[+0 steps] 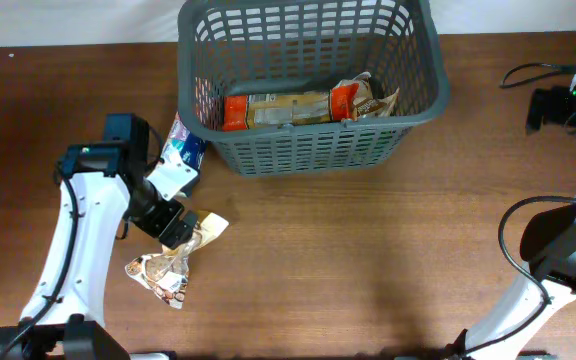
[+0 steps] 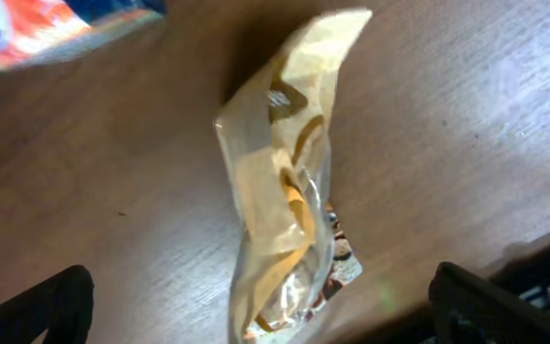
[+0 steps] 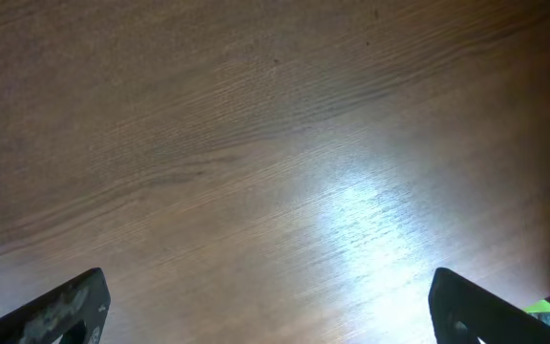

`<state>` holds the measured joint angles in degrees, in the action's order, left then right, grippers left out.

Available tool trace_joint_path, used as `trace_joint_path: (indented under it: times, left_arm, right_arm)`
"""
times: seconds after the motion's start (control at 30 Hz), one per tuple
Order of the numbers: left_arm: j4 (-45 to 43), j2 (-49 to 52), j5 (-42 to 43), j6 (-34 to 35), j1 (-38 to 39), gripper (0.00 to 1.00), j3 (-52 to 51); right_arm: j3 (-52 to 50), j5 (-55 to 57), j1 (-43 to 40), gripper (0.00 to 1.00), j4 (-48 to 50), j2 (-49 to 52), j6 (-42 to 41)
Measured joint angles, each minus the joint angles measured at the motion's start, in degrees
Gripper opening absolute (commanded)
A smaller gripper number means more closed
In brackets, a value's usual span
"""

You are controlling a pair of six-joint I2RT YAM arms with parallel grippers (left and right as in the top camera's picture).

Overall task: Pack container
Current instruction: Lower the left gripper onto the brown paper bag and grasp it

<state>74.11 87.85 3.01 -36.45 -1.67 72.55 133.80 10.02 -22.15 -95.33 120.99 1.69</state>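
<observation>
Overhead view: locate the container [image 1: 308, 150] at the far edge of the worktop [image 1: 368, 270]; an orange packet [image 1: 288, 108] lies inside it; a blue packet [image 1: 182, 152] lies just beside the container's front left corner; the left fingers [image 1: 178, 230] stand over a tan packet [image 1: 173, 270], out in front of that same corner, well apart from the container.

Left wrist view: the left fingers [image 2: 55, 311] are spread wide; the tan packet [image 2: 285, 191] lies between them, clear of both.

Right wrist view: the right fingers [image 3: 65, 311] are spread wide above the worktop, holding nothing.
</observation>
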Motion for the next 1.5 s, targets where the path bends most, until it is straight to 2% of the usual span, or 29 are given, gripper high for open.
trace_joint_path:
  times: [0.17,0.33,0.47,0.77,0.9,1.2,1.5]
  left_arm:
    - [-2.0,0.0,-2.5,0.9,0.1,0.99,-4.3]
    - [-6.2,0.0,-10.2,6.5,0.1,0.99,-6.0]
    - [-8.3,0.0,-12.8,12.3,0.1,0.99,-6.1]
    - [-8.6,0.0,-3.3,17.9,0.1,0.99,-10.3]
    - [-10.1,0.0,-1.9,20.0,0.1,0.99,-13.4]
    - [-17.2,0.0,-4.3,21.1,0.2,0.99,-14.3]
    - [-20.7,0.0,-4.0,21.3,0.2,0.99,-16.4]
  right_arm:
    - [0.0,0.0,0.0,0.99,0.0,0.0,0.0]
    - [0.0,0.0,0.0,0.99,0.0,0.0,0.0]
    - [0.0,0.0,0.0,0.99,0.0,0.0,0.0]
    - [0.0,0.0,0.0,0.99,0.0,0.0,0.0]
    - [0.0,0.0,0.0,0.99,0.0,0.0,0.0]
    - [0.0,0.0,0.0,0.99,0.0,0.0,0.0]
    - [0.0,0.0,0.0,0.99,0.0,0.0,0.0]
